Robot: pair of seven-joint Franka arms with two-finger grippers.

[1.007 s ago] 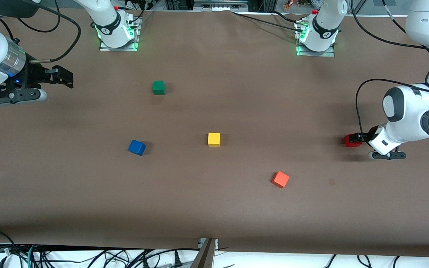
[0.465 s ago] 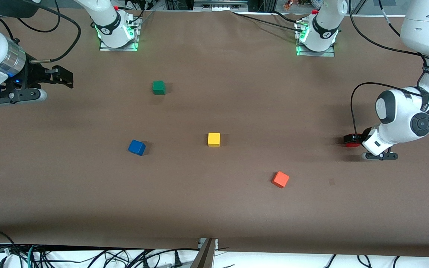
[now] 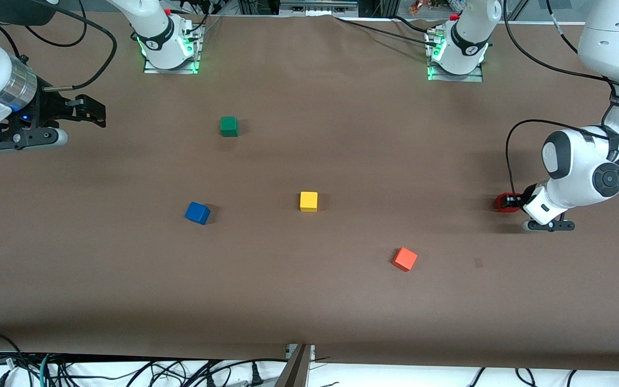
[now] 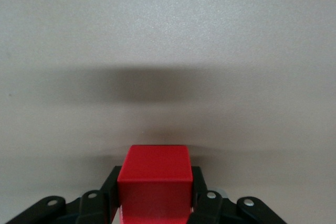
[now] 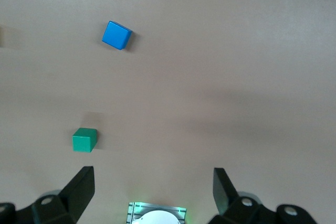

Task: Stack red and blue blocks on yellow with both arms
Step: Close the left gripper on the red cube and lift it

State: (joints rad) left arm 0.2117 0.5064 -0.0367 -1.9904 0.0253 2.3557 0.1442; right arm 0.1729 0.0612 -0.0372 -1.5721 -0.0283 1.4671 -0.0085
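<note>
Left claw (image 3: 509,203) is down at the left arm's end of the table (image 3: 309,301), clamped on the red block (image 4: 153,182). Right claw (image 5: 152,187) waits wide open up over the right arm's end. Yellow block (image 3: 308,201) sits mid-table, blue block (image 3: 197,213) beside it toward the right arm's end.

Brown tabletop (image 3: 309,301) under even light.
A matte brown cover spans the whole surface, faintly shadowed in places. Black cables (image 3: 127,373) tangle on a white strip along the edge nearest the front camera; dark equipment lines the top edge.
</note>
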